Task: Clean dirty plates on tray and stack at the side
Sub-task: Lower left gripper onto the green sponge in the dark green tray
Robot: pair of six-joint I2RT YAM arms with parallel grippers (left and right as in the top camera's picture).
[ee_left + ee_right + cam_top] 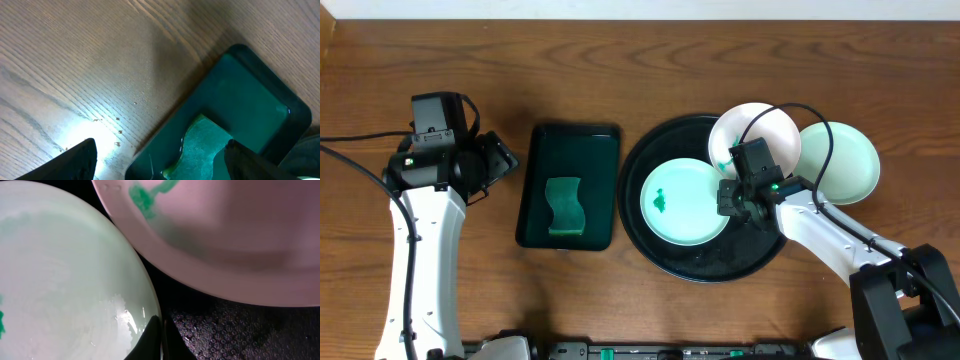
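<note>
A large round glossy black tray (720, 262) lies on the brown wooden surface (620, 60), right of the middle. Inside it, on the left part, rests a small round pale mint-green plate (690, 210) with a dark green smear (660, 200) near its centre. A small round white plate (760, 130) lies over the upper right rim of the black tray and also carries a green smear (145, 197) near its edge. A second mint-green plate (845, 160) is on the surface just right of the tray, and the white plate covers a little of its left edge.

The right fingers (150, 345) are pressed together, with the rim of the pale mint-green plate between them. Their tips are low over the tray, at the right rim of the pale mint-green plate.

The left fingers (80, 160) stand wide apart and hold nothing. They hang above the surface, near the left side of a small rectangular dark green tray (595, 150) in which a green wavy sponge (563, 207) lies.
</note>
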